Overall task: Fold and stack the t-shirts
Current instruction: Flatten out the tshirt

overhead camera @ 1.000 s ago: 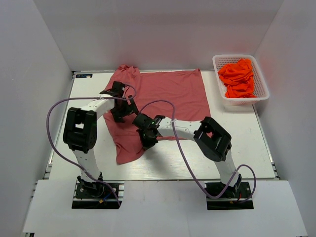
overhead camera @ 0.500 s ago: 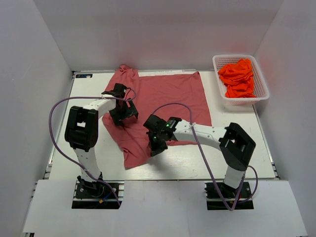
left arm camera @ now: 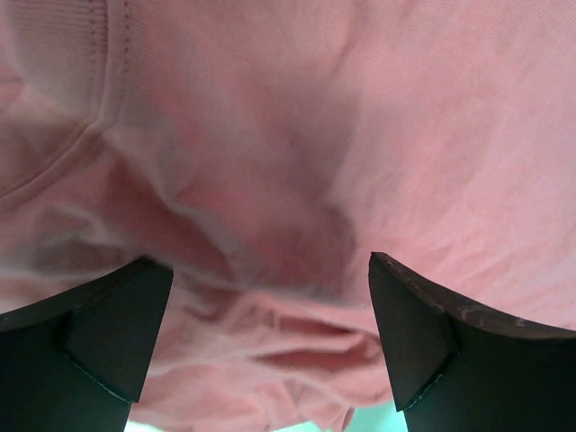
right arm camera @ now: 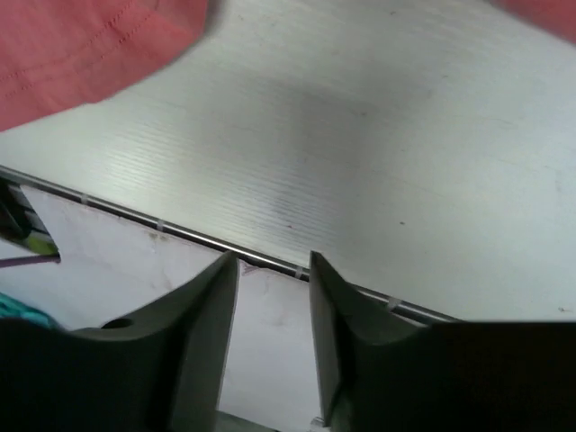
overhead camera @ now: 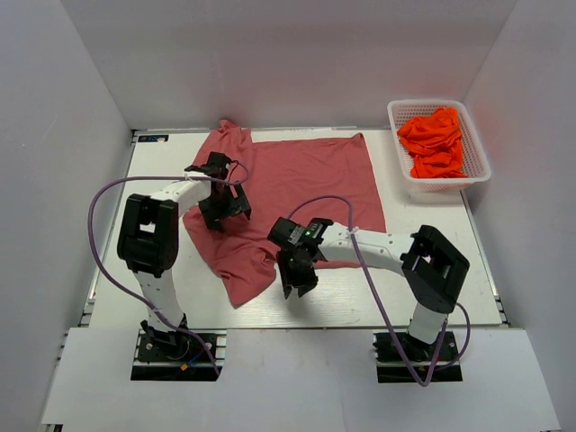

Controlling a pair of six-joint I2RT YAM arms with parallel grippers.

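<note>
Inspection finding: the large rose-red cloth t-shirt lies spread but rumpled directly beneath my left gripper. That gripper's jaws stand wide apart and hold nothing. The shirt's ribbed collar shows up and to the left of its fingers, with bunched folds between them. My right gripper sits just off the shirt's near hem, over the bare white table. Its jaws are parted by a narrow gap and are empty, and the red hem lies up-left of its fingers. The bright orange t-shirts lie heaped in a white plastic mesh basket, well off to the right of both grippers.
</note>
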